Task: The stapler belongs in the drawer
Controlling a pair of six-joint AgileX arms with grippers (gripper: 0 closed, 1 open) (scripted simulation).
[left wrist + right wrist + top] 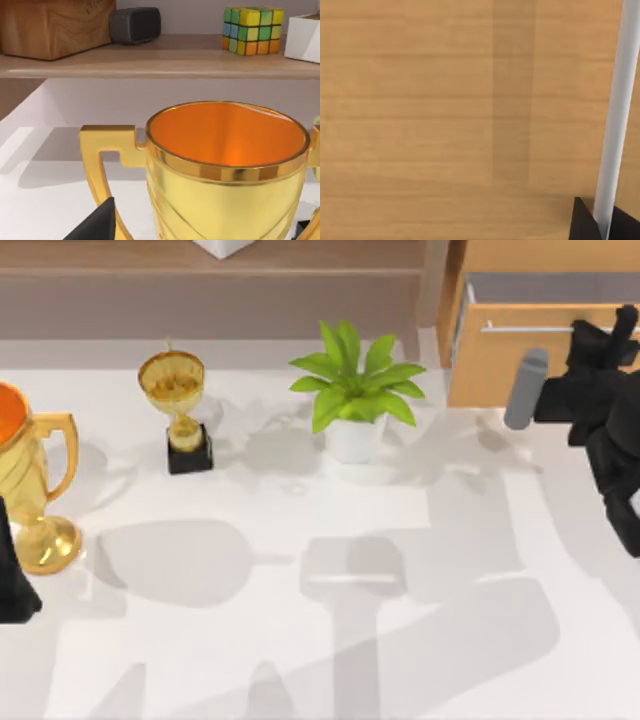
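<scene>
White tabletop (pixel 300 640) spreads under me, crossed by soft grey shadows; along its far edge runs a brown shelf (pixel 200 270), and at the far right stands the tan wooden drawer (pixel 500 370), pulled a little way out with a grey strip of its inside showing behind the front.

My right gripper (pixel 612 335) is up against the drawer front at the silver bar handle (pixel 530 328); from the right wrist view the handle (pixel 617 115) runs between my two dark fingertips (pixel 582 225), one on each side of it, touching or very nearly so; my fingers look drawn in around the bar.

My left arm (pixel 12 580) is parked at the table's left edge, just beside a large gold trophy (pixel 30 480) with an orange inside; whether those fingers are apart or together I cannot tell.

Near the far middle stand a small gold trophy (pixel 178 410) on a black base and a potted plant (pixel 355 390) in a white pot, well apart from each other; the left wrist view shows a wooden box (pixel 55 25), a dark grey speaker-like block (pixel 135 24) and a colourful cube (pixel 252 30) on the shelf.

Where the stapler lies I cannot tell.
</scene>
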